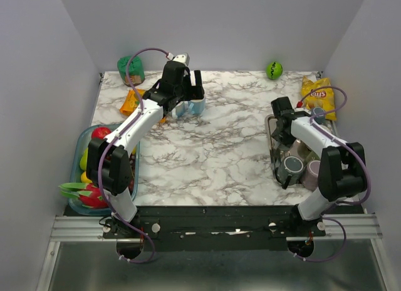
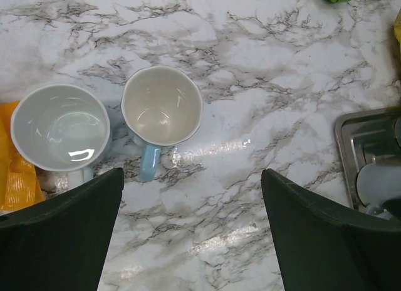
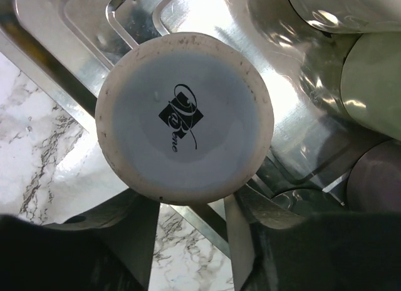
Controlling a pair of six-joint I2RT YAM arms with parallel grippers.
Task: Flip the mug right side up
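An upside-down white mug [image 3: 185, 115] with a black logo on its base stands at the corner of a metal tray [image 3: 69, 34]. My right gripper [image 3: 191, 203] hangs right over it, jaws narrowed at the mug's near side, with the fingertips hidden under the base. In the top view the right gripper [image 1: 280, 118] is at the tray's far left corner. My left gripper [image 1: 188, 101] is open and empty [image 2: 191, 178] above the table, just near of two upright mugs: a white one [image 2: 61, 125] and a cream one with a light blue handle [image 2: 161, 106].
Several more mugs [image 1: 291, 167] lie in the tray [image 1: 270, 125]. A yellow chip bag [image 1: 317, 93] and green ball [image 1: 274, 69] sit at the back right. An orange packet [image 1: 131, 100], a green bag [image 1: 131, 68] and a fruit bin [image 1: 84, 140] are at the left.
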